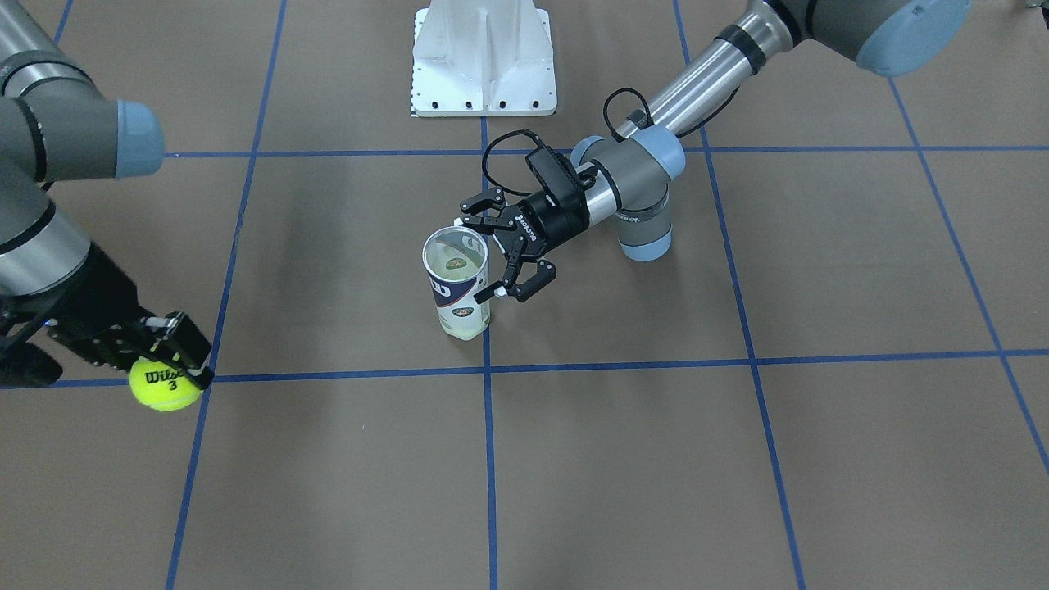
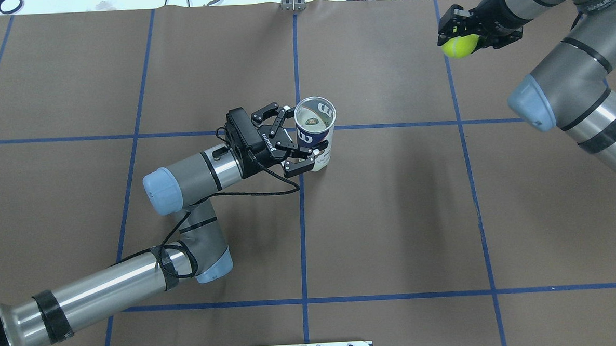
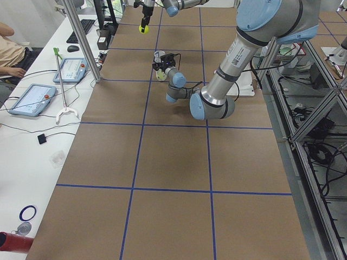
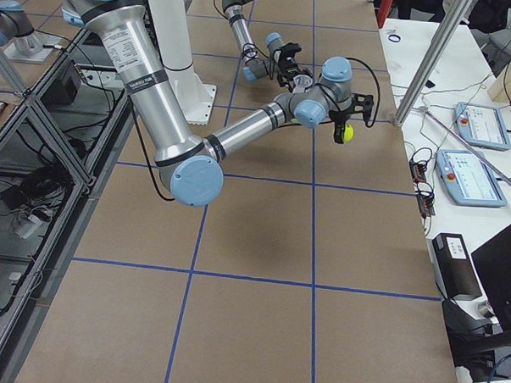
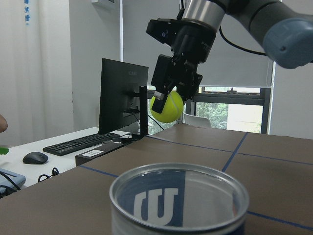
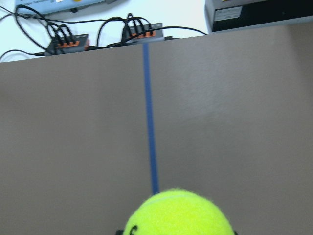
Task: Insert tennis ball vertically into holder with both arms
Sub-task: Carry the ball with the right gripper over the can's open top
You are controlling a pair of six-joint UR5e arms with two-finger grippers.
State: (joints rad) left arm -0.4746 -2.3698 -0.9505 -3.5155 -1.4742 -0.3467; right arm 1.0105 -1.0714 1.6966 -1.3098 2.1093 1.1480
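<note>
while it hangs clear of the table, tennis ball [image 1: 165,387]: clamped between the fingers of the right gripper [image 5: 171,95], black "wilson 3" print facing the operators' side, near the table's far edge from the robot, on the robot's right.
holder [image 2: 317,141]: upright, open metal rim up, near the middle of the table [image 2: 393,216], at a crossing of the blue tape lines [image 2: 302,235].
left gripper [image 2: 293,138]: fingers spread apart, lying level, with the holder at their mouth; contact with its wall cannot be told.
gap: ball and holder are well apart.
left wrist view: the holder's rim just below the lens, the ball high beyond it.
white base bracket [image 1: 483,57]: at the robot's edge, in line with the holder.
</note>
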